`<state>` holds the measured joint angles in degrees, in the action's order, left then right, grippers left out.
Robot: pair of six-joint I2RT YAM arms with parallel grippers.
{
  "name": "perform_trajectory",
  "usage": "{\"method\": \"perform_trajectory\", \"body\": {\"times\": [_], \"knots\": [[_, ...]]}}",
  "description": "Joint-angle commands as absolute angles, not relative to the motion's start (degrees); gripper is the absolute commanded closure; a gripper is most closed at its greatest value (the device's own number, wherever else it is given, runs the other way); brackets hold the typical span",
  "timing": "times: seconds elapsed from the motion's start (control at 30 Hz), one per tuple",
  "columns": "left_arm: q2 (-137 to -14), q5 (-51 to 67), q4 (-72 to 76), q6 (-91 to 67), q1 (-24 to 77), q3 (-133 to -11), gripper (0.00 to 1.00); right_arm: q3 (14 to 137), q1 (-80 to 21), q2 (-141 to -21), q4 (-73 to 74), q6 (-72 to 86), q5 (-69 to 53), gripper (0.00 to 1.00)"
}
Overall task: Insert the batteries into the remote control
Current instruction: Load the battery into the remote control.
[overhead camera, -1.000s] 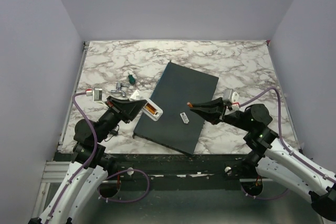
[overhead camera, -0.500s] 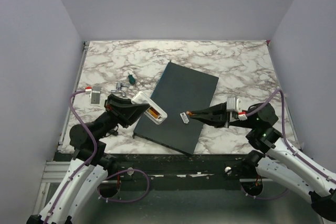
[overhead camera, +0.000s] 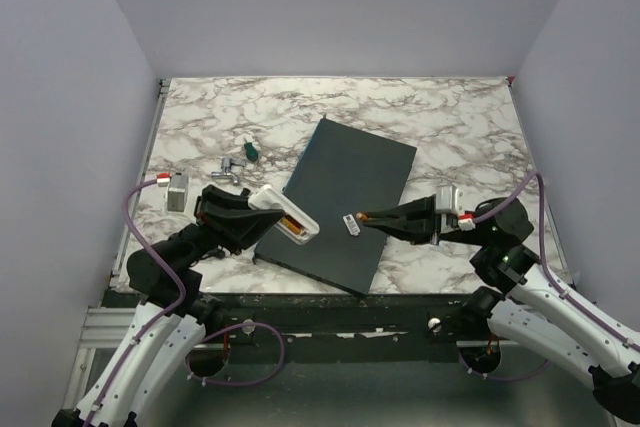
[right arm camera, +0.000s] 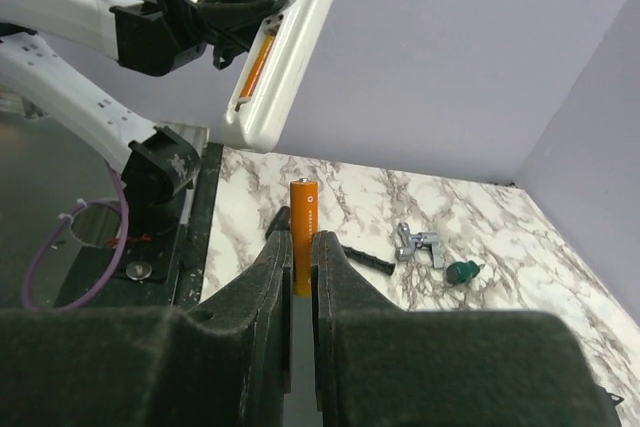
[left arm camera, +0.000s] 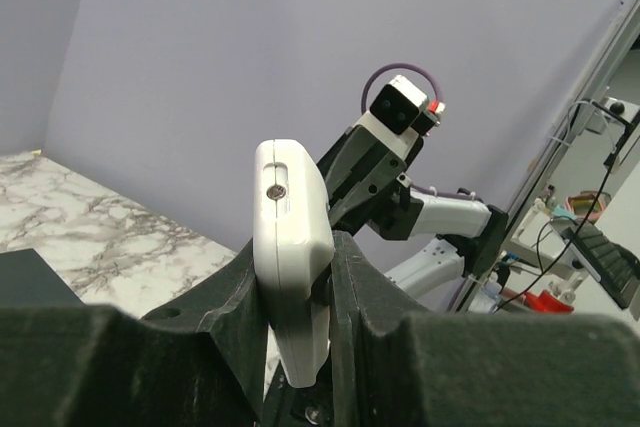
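Note:
My left gripper (overhead camera: 262, 211) is shut on the white remote control (overhead camera: 284, 214) and holds it tilted above the table's front left. An orange battery (overhead camera: 291, 224) lies in its open bay. In the left wrist view the remote (left arm camera: 290, 237) stands edge-on between the pads of the left gripper (left arm camera: 298, 259). My right gripper (overhead camera: 368, 215) is shut on a second orange battery (right arm camera: 304, 222), which sticks out past its fingertips (right arm camera: 276, 247). It points left at the remote, a short gap away. The right wrist view shows the remote (right arm camera: 290, 42) up ahead with its seated battery (right arm camera: 256, 60).
A large dark grey slab (overhead camera: 340, 197) lies in the middle of the marble table. A small white-grey piece (overhead camera: 351, 224) rests on it near the right fingertips. A silver fitting (overhead camera: 232, 167), a green-capped part (overhead camera: 252, 152) and a black stick (right arm camera: 365, 260) lie at the left.
My right gripper has risen with its battery, closer to the remote. My left arm has drawn back and risen, shifting the remote slightly up.

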<state>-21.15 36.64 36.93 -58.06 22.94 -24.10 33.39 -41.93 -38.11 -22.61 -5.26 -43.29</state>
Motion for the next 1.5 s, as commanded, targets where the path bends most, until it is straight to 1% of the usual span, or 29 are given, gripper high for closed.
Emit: {"method": "perform_trajectory", "body": {"times": [0.0, 0.07, 0.13, 0.23, 0.33, 0.43, 0.6, 0.83, 1.03, 1.47], "knots": [[-20.2, 38.4, 42.3, -56.1, 22.8, -22.6, 1.00, 33.2, -42.1, -37.7, -25.4, -2.0, -39.1, 0.99], [-19.7, 36.8, 41.4, -55.5, 22.8, -22.1, 1.00, 32.9, -42.1, -37.6, -26.3, -0.3, -36.8, 0.99], [-19.2, 31.7, 34.7, -55.5, 22.8, -22.9, 1.00, 32.3, -42.1, -37.9, -28.3, 3.2, -34.0, 0.99], [-20.8, 23.8, 19.4, -55.6, 22.8, -26.4, 1.00, 33.3, -42.1, -40.6, -27.7, 5.2, -30.9, 0.99], [-24.0, 18.8, 13.9, -57.7, 22.8, -27.0, 1.00, 33.9, -42.7, -45.4, -29.3, 7.7, -27.6, 0.99], [-27.4, 17.5, 15.3, -60.5, 22.9, -25.8, 1.00, 34.0, -46.0, -49.4, -34.1, 8.5, -23.4, 0.99], [-30.5, 16.6, 14.5, -62.4, 23.1, -26.2, 1.00, 37.9, -53.7, -55.5, -34.9, 5.5, -12.0, 0.99], [-30.5, 15.8, 12.3, -62.6, 23.4, -26.7, 1.00, 40.1, -57.5, -62.2, -39.5, 8.3, -6.7, 0.99], [-30.2, 17.0, 12.9, -63.6, 23.5, -26.1, 1.00, 43.3, -59.0, -67.7, -39.6, 9.2, -4.9, 0.99], [-29.2, 16.2, 12.0, -63.9, 23.5, -26.1, 1.00, 46.0, -60.7, -73.5, -38.8, 10.3, -3.5, 0.99]]}}
